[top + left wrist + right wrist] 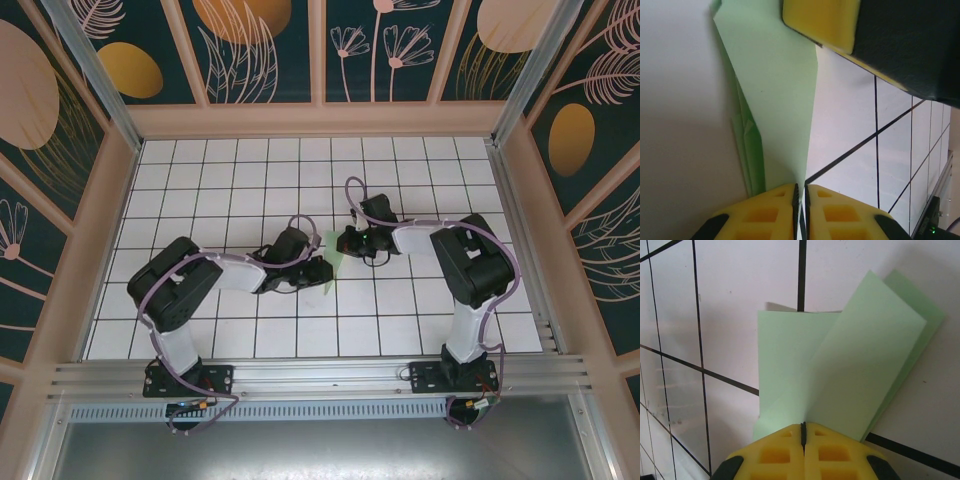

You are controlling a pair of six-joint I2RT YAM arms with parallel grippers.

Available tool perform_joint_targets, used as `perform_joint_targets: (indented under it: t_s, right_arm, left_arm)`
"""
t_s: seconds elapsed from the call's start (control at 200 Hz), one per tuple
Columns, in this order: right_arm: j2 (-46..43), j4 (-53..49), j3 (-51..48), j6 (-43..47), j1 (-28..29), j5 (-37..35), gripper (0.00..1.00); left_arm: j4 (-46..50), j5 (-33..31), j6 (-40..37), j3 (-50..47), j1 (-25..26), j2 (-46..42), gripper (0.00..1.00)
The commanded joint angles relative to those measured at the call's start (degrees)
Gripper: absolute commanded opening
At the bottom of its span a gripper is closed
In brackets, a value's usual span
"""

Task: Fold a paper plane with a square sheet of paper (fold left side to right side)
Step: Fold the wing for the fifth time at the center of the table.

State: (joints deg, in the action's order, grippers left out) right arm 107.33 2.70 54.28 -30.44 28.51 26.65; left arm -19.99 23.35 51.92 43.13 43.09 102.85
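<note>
Pale green folded paper sheet (850, 355) at white gridded tabletop (200, 200) centre; left pincer (801, 190) slightly open, right pincer (803, 426) pressed together, pinching it.

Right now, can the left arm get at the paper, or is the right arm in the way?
Likely yes: the left gripper looks slightly open at a corner of the paper. The right gripper pinches another part, not blocking it.
</note>
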Motion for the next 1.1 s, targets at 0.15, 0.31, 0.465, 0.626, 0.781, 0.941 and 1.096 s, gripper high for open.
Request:
perform_joint_targets:
  t_s: [0.15, 0.31, 0.465, 0.626, 0.781, 0.941, 1.096]
  right_arm:
    - [2.31, -3.38, 1.08, 0.10, 0.57, -2.56, 0.00]
    - [2.36, -3.70, 1.25, 0.20, 0.67, -2.92, 0.00]
    - [2.47, -3.94, 1.35, 0.38, 0.84, -3.01, 0.00]
    - [2.45, -4.54, 1.27, 0.64, 0.92, -3.56, 0.00]
    - [2.37, -4.88, 1.27, 0.84, 0.93, -4.06, 0.00]
    - [2.53, -5.07, 1.36, 0.99, 0.93, -4.23, 0.00]
    - [2.61, -5.40, 1.66, 1.25, 0.97, -4.42, 0.00]
  left_arm:
    - [4.94, 2.45, -1.92, -0.23, -0.18, -5.92, 0.17]
    - [2.76, 5.93, -1.36, 0.42, 1.10, -4.22, 0.17]
    - [2.74, 5.40, -1.65, 1.59, 1.56, -0.71, 0.17]
    - [4.65, 2.79, -2.47, 1.68, 1.55, 0.64, 0.17]
    - [5.47, 1.04, -2.46, 0.85, 1.52, 0.47, 0.17]
    - [4.57, 1.73, -2.26, 0.22, 1.44, 0.82, 0.18]
    - [4.19, 2.26, -2.12, -0.11, 1.60, 1.38, 0.18]
